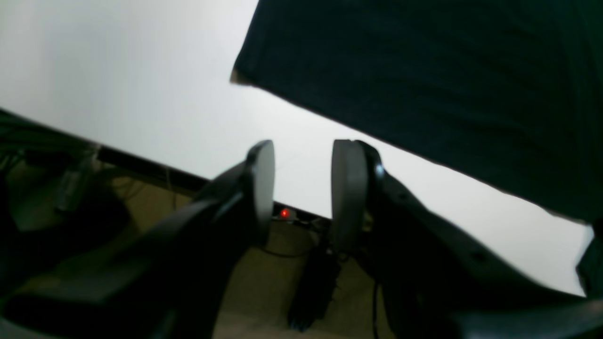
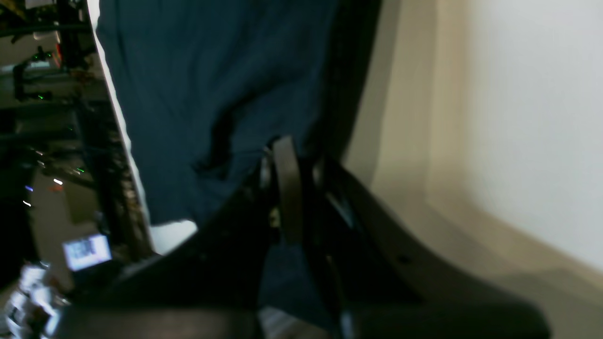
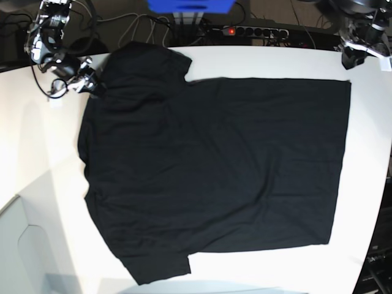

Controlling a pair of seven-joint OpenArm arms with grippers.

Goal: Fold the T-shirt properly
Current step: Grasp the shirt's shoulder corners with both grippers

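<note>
The black T-shirt [image 3: 214, 165] lies spread flat on the white table [image 3: 37, 153], plain face up, its hem toward the right. My right gripper [image 3: 93, 86] is at the shirt's far left edge by the upper sleeve. In the right wrist view its fingers [image 2: 287, 188] are pressed together with dark cloth [image 2: 198, 94] bunched at them. My left gripper [image 3: 350, 63] hovers just beyond the far right hem corner. In the left wrist view it [image 1: 304, 188] stands open and empty, with the shirt's edge [image 1: 447, 70] just ahead of it.
A power strip [image 3: 251, 30] with a red light and loose cables lie behind the table's far edge, beside a blue box [image 3: 190, 6]. A grey panel [image 3: 24, 257] sits at the near left corner. The table's right edge runs close to the hem.
</note>
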